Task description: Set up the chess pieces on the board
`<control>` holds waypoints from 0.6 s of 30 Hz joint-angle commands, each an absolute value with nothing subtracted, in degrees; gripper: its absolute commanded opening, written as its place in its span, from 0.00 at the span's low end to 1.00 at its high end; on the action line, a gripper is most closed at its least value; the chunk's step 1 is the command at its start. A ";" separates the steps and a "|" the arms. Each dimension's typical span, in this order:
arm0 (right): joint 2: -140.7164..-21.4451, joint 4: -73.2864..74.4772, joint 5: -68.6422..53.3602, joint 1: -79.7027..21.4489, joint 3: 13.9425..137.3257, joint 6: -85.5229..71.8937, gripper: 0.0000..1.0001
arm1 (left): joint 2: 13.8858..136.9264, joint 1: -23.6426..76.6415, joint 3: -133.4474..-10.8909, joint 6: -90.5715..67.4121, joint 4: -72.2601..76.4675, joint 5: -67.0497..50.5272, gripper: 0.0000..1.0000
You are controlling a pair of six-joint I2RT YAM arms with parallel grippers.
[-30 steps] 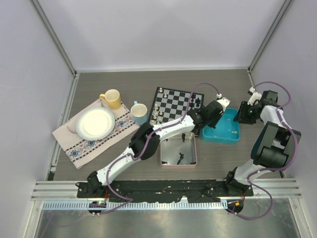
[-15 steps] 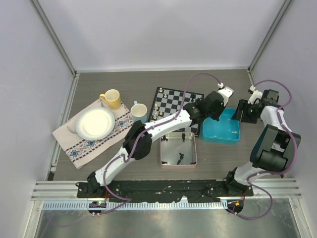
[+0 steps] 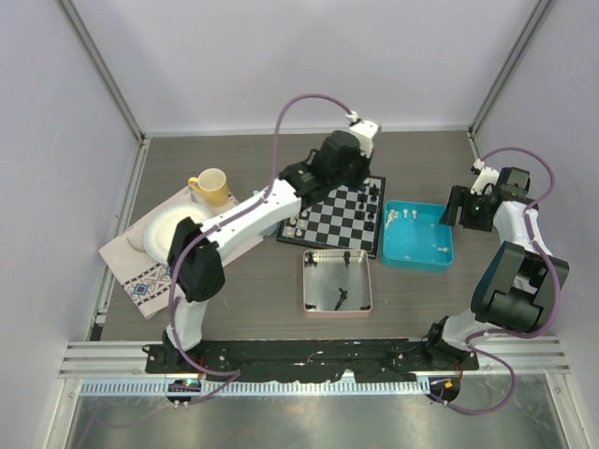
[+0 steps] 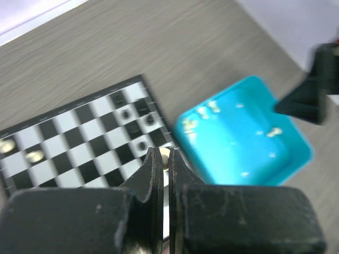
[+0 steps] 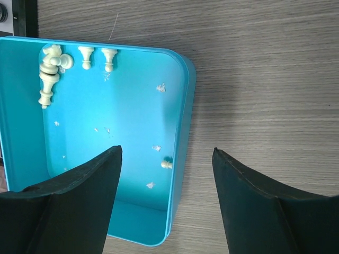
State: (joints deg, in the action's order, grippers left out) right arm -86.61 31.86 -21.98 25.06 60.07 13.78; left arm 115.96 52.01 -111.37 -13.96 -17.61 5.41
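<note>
Jaws of the left gripper [image 4: 164, 155] pinch a tiny off-white chess piece [image 4: 165, 160] at their tips, above the board [image 4: 85, 129]; the right gripper [image 5: 166, 153] has its jaws spread wide.

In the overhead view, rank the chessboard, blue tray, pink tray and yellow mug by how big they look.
1. chessboard, though the left arm covers part of it.
2. blue tray and pink tray, about alike.
3. yellow mug.

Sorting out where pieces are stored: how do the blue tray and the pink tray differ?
The blue tray holds off-white pieces; the pink tray holds a few black pieces. The blue tray lies right of the board; the pink tray lies at the board's near edge. Both are shallow square trays, flat on the table.
</note>
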 commanded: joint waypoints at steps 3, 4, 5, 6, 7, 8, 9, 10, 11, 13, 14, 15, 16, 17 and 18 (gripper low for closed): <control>-84.02 32.17 -22.15 24.79 60.73 16.35 0.76 | 108.46 42.46 -101.35 -12.83 -17.31 6.24 0.00; -84.20 32.25 -22.15 24.79 60.73 16.61 0.76 | 108.11 40.45 -99.68 -13.18 -17.14 5.98 0.00; -84.37 32.26 -22.24 24.79 60.73 16.70 0.76 | 107.84 39.39 -98.80 -13.36 -17.05 5.72 0.00; -84.55 32.43 -22.32 24.79 60.73 16.79 0.76 | 107.84 38.50 -98.35 -13.53 -17.05 4.84 0.00; -84.72 32.43 -22.41 24.79 60.82 16.79 0.76 | 107.93 36.76 -97.31 -13.71 -16.79 4.49 0.00; -84.90 32.43 -22.50 24.79 60.82 16.87 0.76 | 108.28 36.04 -97.12 -13.71 -16.70 4.05 0.00; -85.08 32.52 -22.59 24.79 60.91 16.87 0.76 | 108.54 35.43 -97.03 -13.71 -16.61 3.87 0.00; -85.17 32.52 -22.76 24.79 60.91 16.96 0.76 | 108.81 34.29 -96.86 -13.71 -16.26 3.69 0.00; -85.25 32.43 -22.85 24.79 60.91 16.96 0.76 | 109.59 33.76 -96.86 -13.45 -16.00 3.52 0.00; -85.60 32.52 -23.29 24.79 61.00 16.96 0.77 | 110.56 32.27 -97.12 -13.45 -15.82 2.99 0.00; -85.69 32.43 -23.38 24.79 61.00 17.05 0.77 | 110.91 31.91 -97.47 -13.36 -15.73 2.81 0.00; -85.95 32.43 -23.47 24.79 61.00 17.05 0.77 | 111.96 31.56 -97.56 -13.27 -15.56 2.73 0.00; -86.04 32.52 -23.47 24.79 61.17 17.14 0.77 | 112.32 31.03 -97.65 -13.27 -15.47 2.72 0.00; -86.22 32.43 -23.47 24.79 61.17 17.14 0.77 | 112.67 30.76 -97.73 -13.18 -15.12 2.64 0.00; -86.39 32.61 -23.38 24.79 61.26 17.23 0.77 | 113.46 30.59 -97.73 -13.10 -15.03 2.64 0.00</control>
